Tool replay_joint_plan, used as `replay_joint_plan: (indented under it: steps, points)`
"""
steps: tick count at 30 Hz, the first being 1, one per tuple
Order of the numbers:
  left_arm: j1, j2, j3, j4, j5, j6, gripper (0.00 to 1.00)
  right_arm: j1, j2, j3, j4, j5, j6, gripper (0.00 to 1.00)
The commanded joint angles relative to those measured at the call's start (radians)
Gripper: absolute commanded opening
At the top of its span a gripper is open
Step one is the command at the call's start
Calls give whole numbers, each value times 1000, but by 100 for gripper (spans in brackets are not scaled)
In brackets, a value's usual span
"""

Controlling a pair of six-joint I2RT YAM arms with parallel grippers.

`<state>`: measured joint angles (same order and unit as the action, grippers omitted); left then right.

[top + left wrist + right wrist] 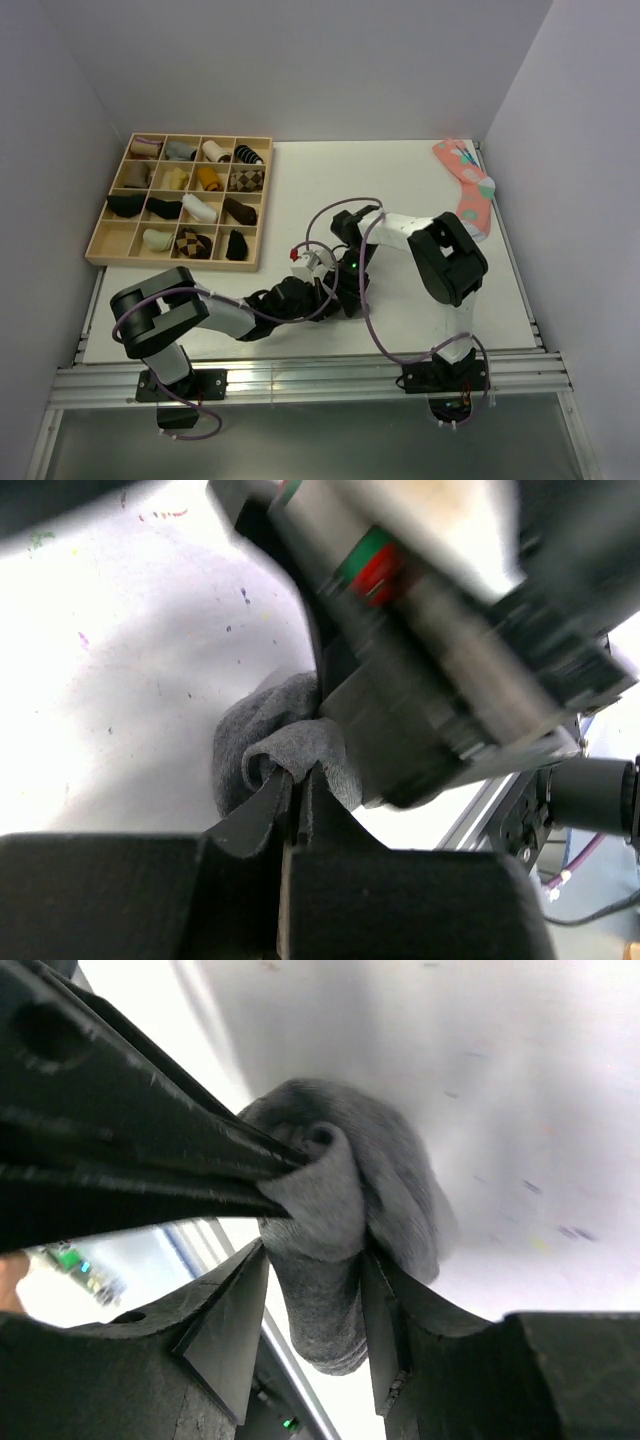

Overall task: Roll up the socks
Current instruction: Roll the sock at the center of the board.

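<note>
The socks (262,732) are a bundle of dark grey knit lying on the white table. My left gripper (302,773) is shut on a fold at the bundle's edge. In the right wrist view the socks (395,1170) form a rolled lump, and a rounded end hangs between the jaws of my right gripper (315,1250). Those jaws stand open around it, with a gap on the left side. The left gripper's fingers (190,1165) come in from the left and pinch the knit. From above, both grippers meet at mid-table (330,288) and hide the socks.
A wooden tray (95,250) with several sock rolls in its compartments stands at the back left. A pink dotted sock (468,185) lies at the back right by the wall. The aluminium rail (300,375) runs along the near edge.
</note>
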<state>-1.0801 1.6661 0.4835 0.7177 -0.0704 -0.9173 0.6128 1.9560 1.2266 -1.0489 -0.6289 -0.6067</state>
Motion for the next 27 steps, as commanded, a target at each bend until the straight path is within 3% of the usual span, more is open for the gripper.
replay_joint_plan:
  steps: [1, 10, 23, 27]
  points:
    - [-3, 52, 15, -222, -2, -9, 0, -50, -95, -19, 184, 29, -25, 49]
    - [3, 70, 41, -288, -2, -31, 0, -127, -258, -105, 243, -20, -50, 52]
    - [28, 89, 81, -363, 34, -63, 0, -177, -607, -346, 340, -23, -205, 52]
    - [34, 99, 101, -379, 53, -66, 0, -177, -651, -389, 328, -17, -260, 53]
